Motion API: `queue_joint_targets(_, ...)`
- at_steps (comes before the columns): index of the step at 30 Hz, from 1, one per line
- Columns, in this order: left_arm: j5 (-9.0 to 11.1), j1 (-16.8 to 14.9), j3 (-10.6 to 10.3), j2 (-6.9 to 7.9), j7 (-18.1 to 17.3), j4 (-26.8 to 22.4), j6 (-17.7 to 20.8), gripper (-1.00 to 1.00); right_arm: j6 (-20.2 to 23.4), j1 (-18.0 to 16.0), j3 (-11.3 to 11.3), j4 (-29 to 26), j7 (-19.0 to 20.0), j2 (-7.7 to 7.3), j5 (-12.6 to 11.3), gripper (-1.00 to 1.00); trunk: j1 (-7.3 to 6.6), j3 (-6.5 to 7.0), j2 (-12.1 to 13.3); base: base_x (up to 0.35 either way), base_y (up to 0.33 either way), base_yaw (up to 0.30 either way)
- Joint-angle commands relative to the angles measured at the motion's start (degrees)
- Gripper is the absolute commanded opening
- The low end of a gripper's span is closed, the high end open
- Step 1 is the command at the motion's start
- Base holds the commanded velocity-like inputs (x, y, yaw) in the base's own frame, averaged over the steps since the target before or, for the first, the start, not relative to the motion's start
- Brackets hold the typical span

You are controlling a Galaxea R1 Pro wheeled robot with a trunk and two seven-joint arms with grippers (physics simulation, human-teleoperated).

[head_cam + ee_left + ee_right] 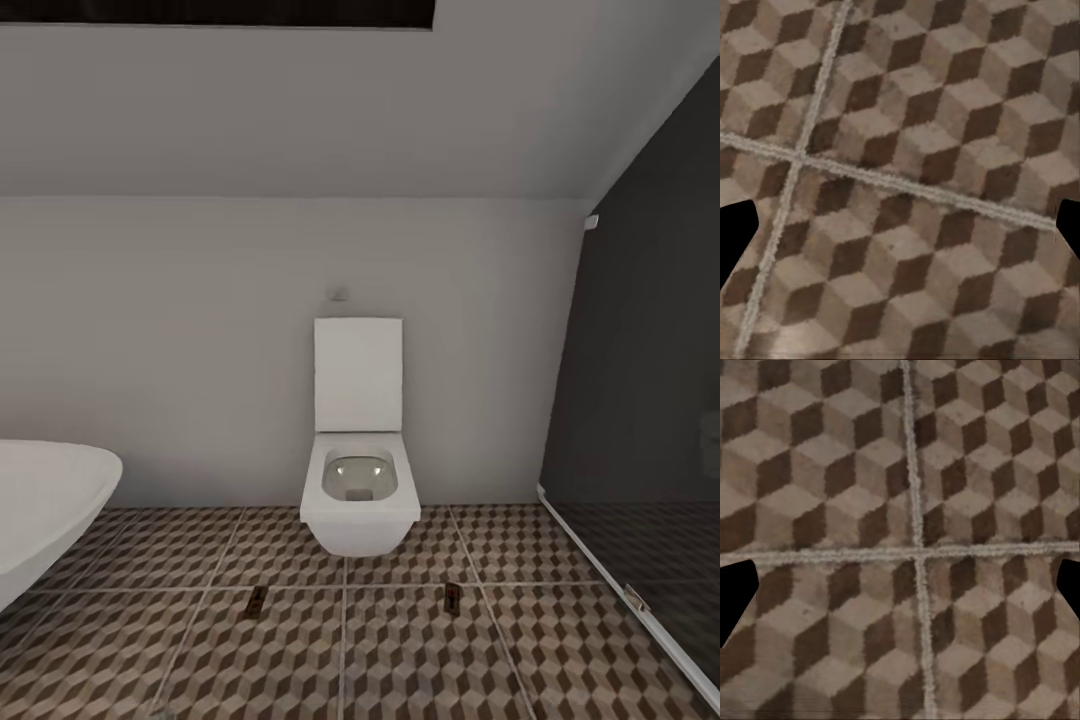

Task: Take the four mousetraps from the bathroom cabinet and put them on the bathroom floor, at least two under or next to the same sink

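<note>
Two mousetraps lie flat on the bathroom floor in front of the toilet, one to its left and one to its right, each a small dark brown board with black markings. My left gripper hangs open over bare patterned tile, its dark fingertips at the picture's edges. Over a grout crossing my right gripper is open too, with nothing between its fingertips. The cabinet is out of view.
A white wall-hung toilet with its lid up stands against the far wall. A white rounded basin juts in at the left; I cannot tell whether it is a sink or a tub. A dark glass shower screen closes off the right.
</note>
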Motion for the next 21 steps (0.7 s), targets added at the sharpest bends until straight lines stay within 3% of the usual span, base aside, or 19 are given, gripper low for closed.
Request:
queue_joint_targets(1,0.4,0.6,0.1,-0.15,0.0,0.0,0.0,1.0,-0.2,0.6,0.0,0.2,-0.3,0.08,0.5,1.0,-0.23,0.13,0.4,0.0,0.0,0.0)
queue_joint_targets(8,0.4,3.8,0.1,-0.9,0.1,0.0,0.0,1.0,-0.5,5.1,0.0,0.2,-0.1,0.42,0.5,1.0,-1.77,1.39,3.2,0.0,0.0,0.0)
queue_joint_targets(21,0.5,7.1,0.1,-2.46,0.1,0.0,0.1,1.0,-0.2,9.5,0.0,0.2,0.0,0.91,0.4,1.0,-4.63,3.72,8.4,0.0,0.0,0.0)
